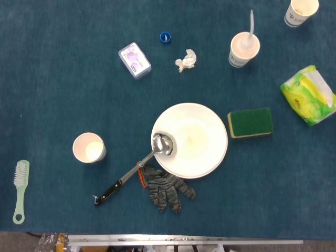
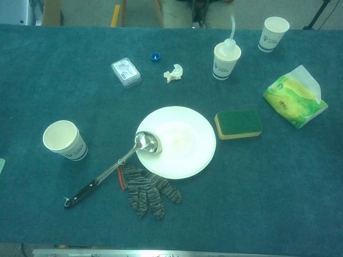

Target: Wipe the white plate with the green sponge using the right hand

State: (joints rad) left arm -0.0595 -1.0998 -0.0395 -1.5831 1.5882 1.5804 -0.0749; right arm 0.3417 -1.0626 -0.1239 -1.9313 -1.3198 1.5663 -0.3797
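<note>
The white plate [image 1: 197, 142] [image 2: 185, 144] lies at the middle of the blue table. A metal ladle [image 1: 162, 144] [image 2: 146, 143] rests its bowl on the plate's left rim, its black handle pointing toward the front left. The green sponge [image 1: 250, 123] [image 2: 238, 123], green on top with a yellow base, lies flat just right of the plate, with a small gap between them. Neither hand shows in the head view or the chest view.
A grey knit glove [image 1: 167, 187] lies in front of the plate. A paper cup [image 1: 88, 148] stands at the left, a cup with a nozzle [image 1: 243, 48] and another cup [image 1: 301, 11] at the back right. A yellow-green tissue pack [image 1: 310, 95] lies right of the sponge. A small box [image 1: 134, 60], a blue cap [image 1: 165, 37], a crumpled tissue [image 1: 186, 60] and a brush [image 1: 20, 190] also lie about.
</note>
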